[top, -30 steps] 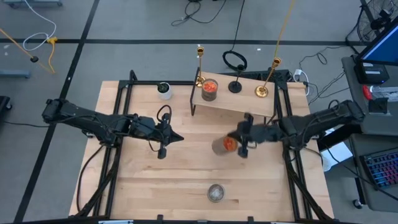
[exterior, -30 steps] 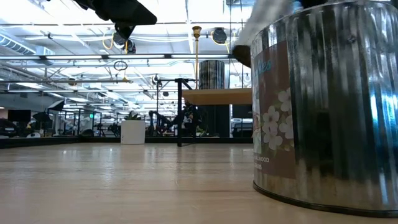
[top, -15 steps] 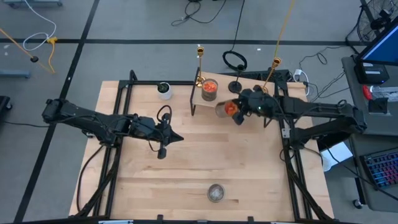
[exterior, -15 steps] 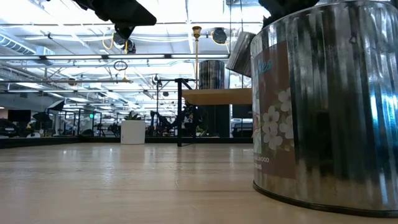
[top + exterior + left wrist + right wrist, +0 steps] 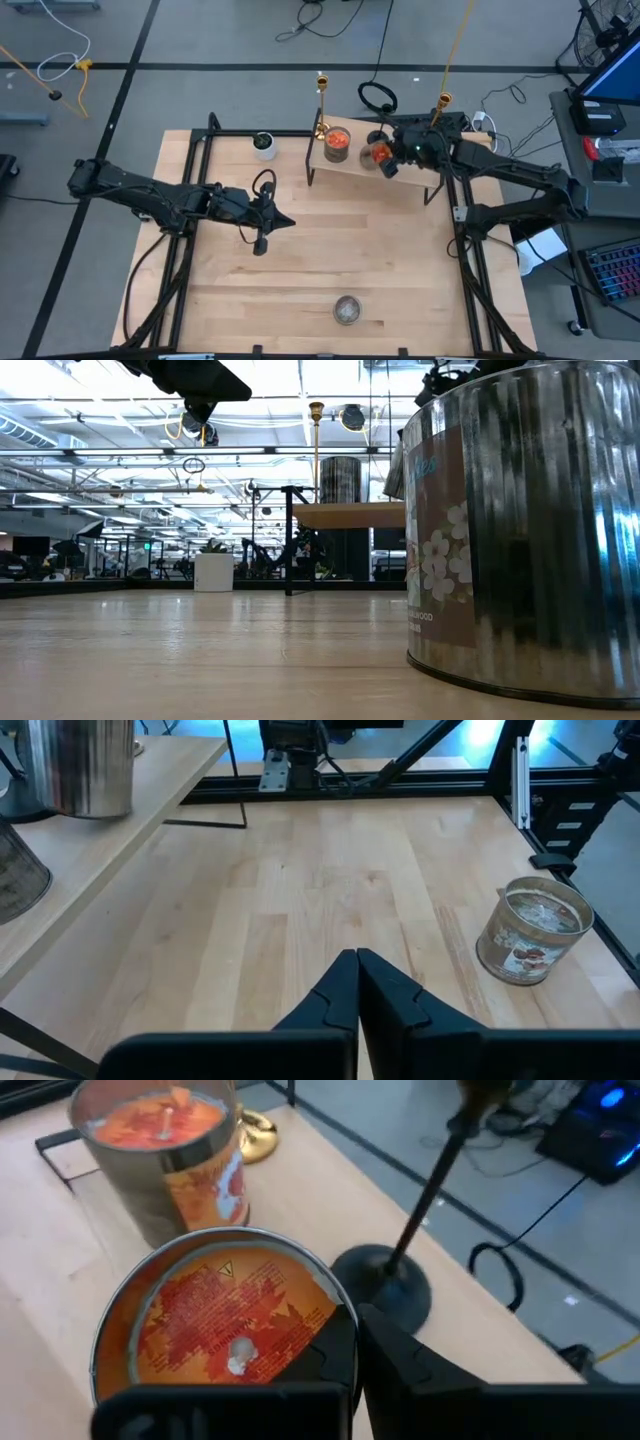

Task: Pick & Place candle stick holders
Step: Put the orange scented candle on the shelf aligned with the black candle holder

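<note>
Orange-red jar (image 5: pixel 379 153) now above shelf (image 5: pixel 345 168)

Overhead, table-level, two wrist views

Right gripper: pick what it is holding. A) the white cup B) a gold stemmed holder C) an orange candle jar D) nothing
C: the right gripper is shut on an orange candle jar, held over the raised wooden shelf beside the other orange jar; the right wrist view shows the held jar's rim just ahead of the fingers.
</note>
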